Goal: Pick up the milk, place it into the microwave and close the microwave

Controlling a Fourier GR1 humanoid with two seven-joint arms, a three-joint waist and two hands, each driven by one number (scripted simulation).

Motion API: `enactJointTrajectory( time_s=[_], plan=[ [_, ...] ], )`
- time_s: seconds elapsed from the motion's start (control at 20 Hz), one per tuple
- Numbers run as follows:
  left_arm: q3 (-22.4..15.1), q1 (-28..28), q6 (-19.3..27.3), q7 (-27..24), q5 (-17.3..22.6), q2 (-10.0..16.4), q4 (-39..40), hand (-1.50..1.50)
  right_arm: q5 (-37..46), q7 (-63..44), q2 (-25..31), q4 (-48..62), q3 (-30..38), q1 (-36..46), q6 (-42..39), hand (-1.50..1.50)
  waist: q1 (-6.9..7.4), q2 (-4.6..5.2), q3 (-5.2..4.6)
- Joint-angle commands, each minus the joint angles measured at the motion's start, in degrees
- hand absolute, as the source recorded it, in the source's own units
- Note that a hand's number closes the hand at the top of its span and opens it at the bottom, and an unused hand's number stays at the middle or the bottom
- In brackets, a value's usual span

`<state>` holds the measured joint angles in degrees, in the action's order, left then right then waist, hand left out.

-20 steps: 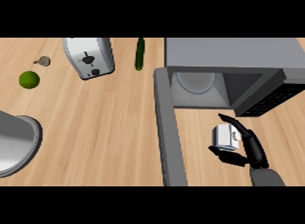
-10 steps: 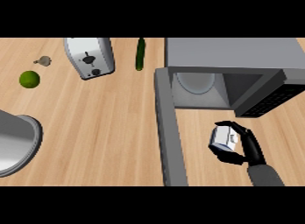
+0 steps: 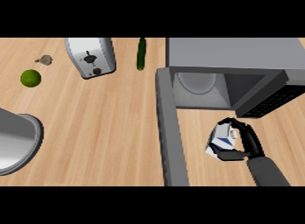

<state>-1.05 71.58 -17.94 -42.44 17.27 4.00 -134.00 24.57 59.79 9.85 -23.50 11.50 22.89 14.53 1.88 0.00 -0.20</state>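
Right hand (image 3: 251, 142) grips the milk (image 3: 222, 139) just in front of the open microwave (image 3: 236, 52), right of its swung-out door (image 3: 169, 131); insert path likely straight ahead.

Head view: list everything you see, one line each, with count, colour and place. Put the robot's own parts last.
counter: one, light wood, under everything
microwave: one, grey, top right, open
microwave door: one, grey, swung out at the microwave's left
round plate: one, pale grey, inside the microwave
milk carton: one, white and blue, held before the microwave
toaster: one, silver, top centre-left
cucumber: one, dark green, beside the toaster
lime: one, green, upper left
small lump: one, grey-brown, above the lime
round container: one, grey, left edge
right robot hand: one, black, curled round the milk carton
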Motion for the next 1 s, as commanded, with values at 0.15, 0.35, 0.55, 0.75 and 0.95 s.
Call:
enactJointTrajectory(
  time_s=[0.15, 0.35, 0.55, 0.75, 0.95],
  plan=[
    [1.4, 0.7, -3.7, -2.1, 1.4, 0.4, 1.3, -1.5, -1.2, 4.6, 1.2, 6.8, 2.4, 7.1, -1.1, 1.5, 0.86, 0.54, 0.43],
    [2.0, 0.7, -2.7, 0.0, 3.1, -0.1, 0.9, -1.5, -1.1, 6.1, 0.4, 6.5, 1.5, 9.5, -4.4, 1.5, 0.45, 0.52, 0.39],
    [2.2, 0.4, -3.8, -0.6, 2.1, -0.1, 2.2, -1.5, -1.1, 6.0, -1.2, 5.5, -0.4, 10.6, -11.0, 1.5, -0.19, 0.15, 0.3],
    [3.4, -0.6, -2.8, 0.6, 3.1, -0.8, 2.8, -1.5, -1.1, 4.7, -1.6, 0.3, -2.9, 10.7, -14.8, 1.5, -1.48, -0.25, 0.19],
    [6.9, -3.9, -2.8, 1.6, 4.5, 0.0, 5.3, -1.5, -1.4, -2.3, -3.7, -6.6, -3.5, 12.3, -8.7, 1.5, -1.87, -0.29, 0.15]
  ],
)
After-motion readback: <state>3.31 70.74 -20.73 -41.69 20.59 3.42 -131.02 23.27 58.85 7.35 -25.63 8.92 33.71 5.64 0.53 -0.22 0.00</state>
